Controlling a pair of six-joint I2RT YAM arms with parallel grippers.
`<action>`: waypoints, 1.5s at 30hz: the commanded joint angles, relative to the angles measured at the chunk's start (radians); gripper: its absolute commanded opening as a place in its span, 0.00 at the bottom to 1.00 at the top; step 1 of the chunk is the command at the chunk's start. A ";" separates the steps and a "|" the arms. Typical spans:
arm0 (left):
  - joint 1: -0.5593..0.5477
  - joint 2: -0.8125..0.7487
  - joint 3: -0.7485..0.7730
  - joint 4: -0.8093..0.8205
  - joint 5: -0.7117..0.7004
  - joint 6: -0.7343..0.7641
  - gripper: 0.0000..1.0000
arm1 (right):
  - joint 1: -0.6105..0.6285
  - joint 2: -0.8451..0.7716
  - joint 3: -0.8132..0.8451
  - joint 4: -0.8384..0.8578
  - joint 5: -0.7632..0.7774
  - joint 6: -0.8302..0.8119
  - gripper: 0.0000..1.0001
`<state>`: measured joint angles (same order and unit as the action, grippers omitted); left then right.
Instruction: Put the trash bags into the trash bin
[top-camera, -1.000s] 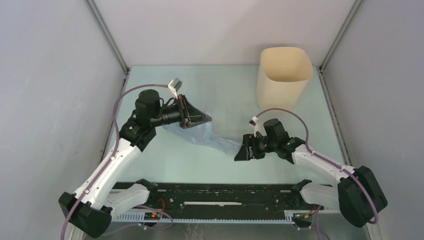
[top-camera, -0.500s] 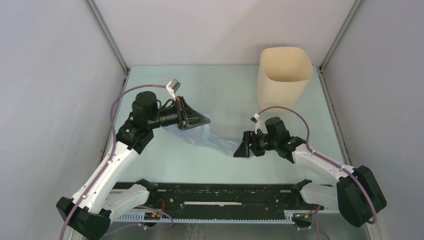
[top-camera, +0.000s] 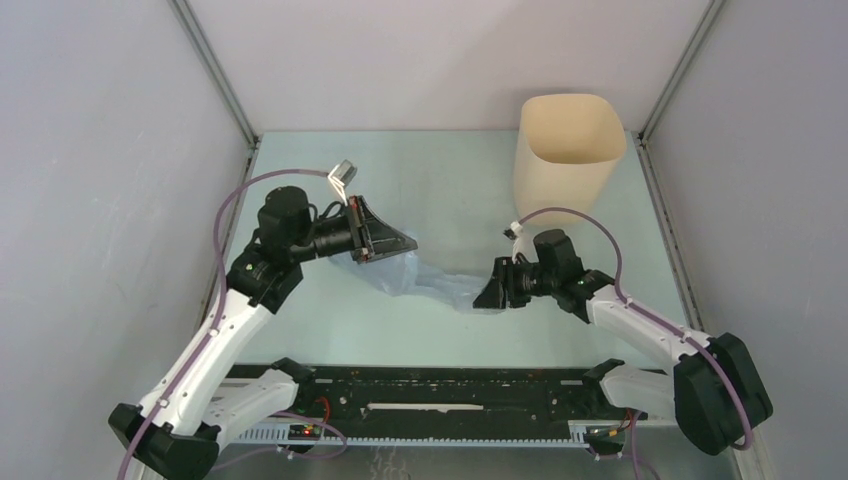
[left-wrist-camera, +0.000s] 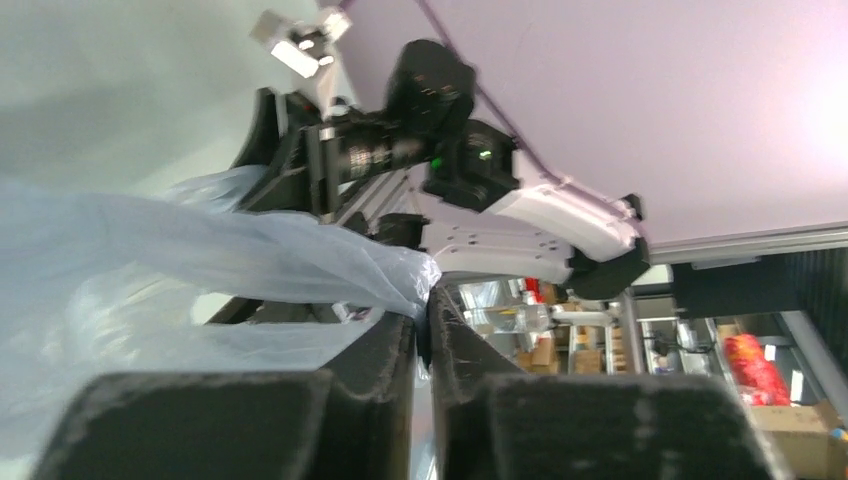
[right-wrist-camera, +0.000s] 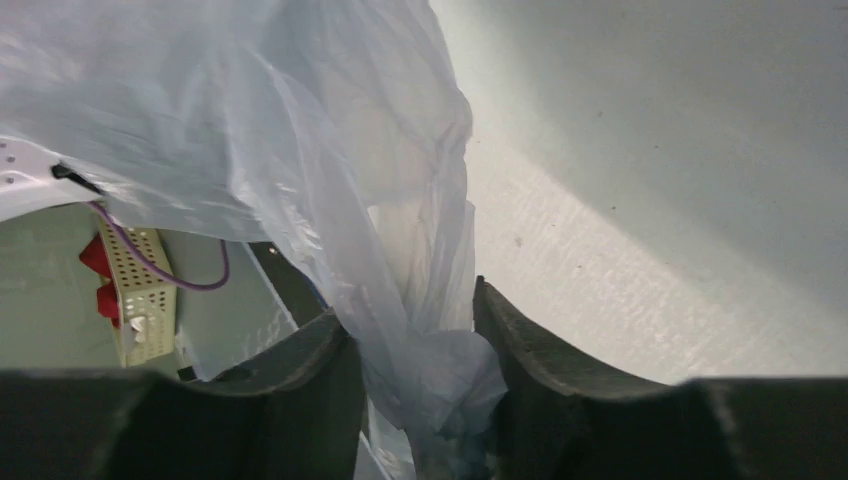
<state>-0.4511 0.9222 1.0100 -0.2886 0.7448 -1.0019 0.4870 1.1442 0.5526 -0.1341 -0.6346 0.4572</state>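
The pale-blue trash bag (top-camera: 432, 281) stretches across the table's middle between my two grippers. My left gripper (top-camera: 408, 243) is shut on its left end; in the left wrist view the film (left-wrist-camera: 200, 250) is pinched between nearly touching fingers of this gripper (left-wrist-camera: 422, 305). My right gripper (top-camera: 483, 300) is closing on the other end. In the right wrist view a bunched wad of bag (right-wrist-camera: 300, 130) fills the narrow gap in that gripper (right-wrist-camera: 408, 300). The beige trash bin (top-camera: 567, 150) stands upright at the back right, apart from both grippers, with its mouth uncovered.
Grey enclosure walls with metal corner posts (top-camera: 215, 75) surround the pale-green table (top-camera: 440, 170). A black rail (top-camera: 430, 385) runs along the near edge between the arm bases. The right arm (left-wrist-camera: 520, 190) shows beyond the bag in the left wrist view.
My right gripper has moved up and slightly right, closing on the bag's end. The left arm has pulled back a little to the left, and the bag is tauter.
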 joint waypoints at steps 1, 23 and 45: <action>0.005 -0.022 0.067 -0.186 -0.088 0.142 0.25 | -0.002 -0.059 0.090 -0.046 -0.002 -0.011 0.44; -0.587 0.332 0.554 -0.736 -0.915 0.334 1.00 | -0.004 -0.217 0.230 -0.238 0.137 0.120 0.00; -0.253 0.710 0.174 -0.068 -0.564 0.174 0.93 | -0.154 -0.259 0.337 -0.416 0.343 0.255 0.00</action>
<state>-0.8204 1.5925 1.2602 -0.5938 0.0994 -0.7540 0.3397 0.9184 0.8520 -0.4709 -0.3054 0.7460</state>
